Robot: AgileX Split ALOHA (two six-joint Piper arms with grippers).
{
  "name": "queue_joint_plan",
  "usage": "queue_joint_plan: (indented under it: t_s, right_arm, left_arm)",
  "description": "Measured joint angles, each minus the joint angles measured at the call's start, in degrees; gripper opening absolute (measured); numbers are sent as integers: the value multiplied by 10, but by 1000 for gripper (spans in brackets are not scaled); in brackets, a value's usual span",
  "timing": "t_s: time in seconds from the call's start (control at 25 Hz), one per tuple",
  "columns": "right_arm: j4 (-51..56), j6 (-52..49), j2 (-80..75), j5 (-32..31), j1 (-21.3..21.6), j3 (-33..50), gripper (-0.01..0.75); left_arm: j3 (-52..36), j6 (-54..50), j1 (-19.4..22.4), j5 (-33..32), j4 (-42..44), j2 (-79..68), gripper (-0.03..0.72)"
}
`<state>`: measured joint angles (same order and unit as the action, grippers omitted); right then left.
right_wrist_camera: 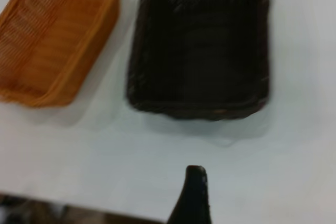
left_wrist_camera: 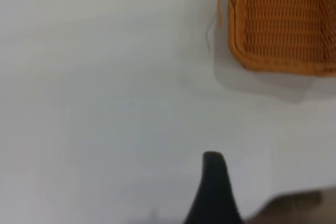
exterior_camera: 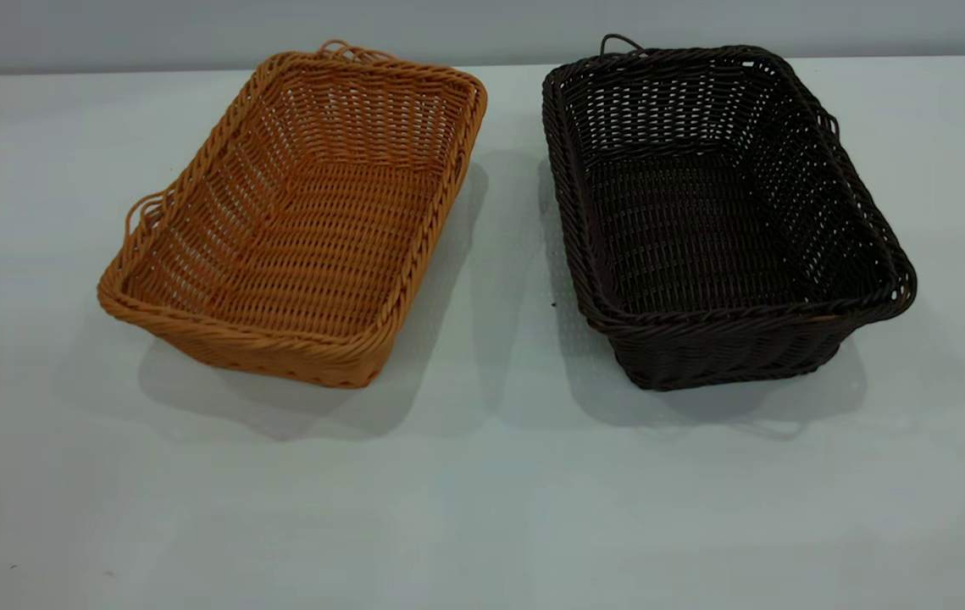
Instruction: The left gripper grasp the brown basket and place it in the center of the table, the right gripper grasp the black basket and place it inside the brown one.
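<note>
Two baskets side by side on the table (exterior_camera: 482, 508), both upright, open side up, apart with a strip of bare tabletop between. Brown basket (exterior_camera: 304, 220) toward the far left part of the desk, turned slightly askew, one wire loop handle poking out at its left rim and another at its far rim. Black basket (exterior_camera: 719, 212) toward the far right part, a thin loop handle showing at its far edge. Left gripper (left_wrist_camera: 212, 192) hanging above bare tabletop, well apart from the brown basket (left_wrist_camera: 283, 22); only one dark finger in sight, so released or clenched cannot be told. Right gripper (right_wrist_camera: 193, 195) likewise above bare table near the black basket (right_wrist_camera: 202, 51), touching nothing, state unreadable.
</note>
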<state>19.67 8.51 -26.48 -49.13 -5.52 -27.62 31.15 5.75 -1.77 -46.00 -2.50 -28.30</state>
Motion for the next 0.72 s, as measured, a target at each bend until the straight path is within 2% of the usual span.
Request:
queue_joint_plan:
  t_s: [0.12, 0.28, 0.4, 0.56, 0.72]
  right_arm:
    - [98, 71, -127, 27, 0, 0, 621]
    - [251, 199, -295, 62, -3, 0, 622]
    - [358, 270, -427, 112, -44, -3, 616]
    - [498, 273, -582, 175, -110, -11, 603]
    - [705, 275, -710, 189, -122, -22, 594]
  left_arm:
    - [16, 17, 0, 80, 0, -102, 555]
    - [48, 26, 0, 145, 0, -221, 563]
    - [70, 28, 0, 188, -1, -287, 563]
    - [94, 28, 0, 216, -1, -350, 563]
    - [106, 28, 0, 233, -1, -393, 563]
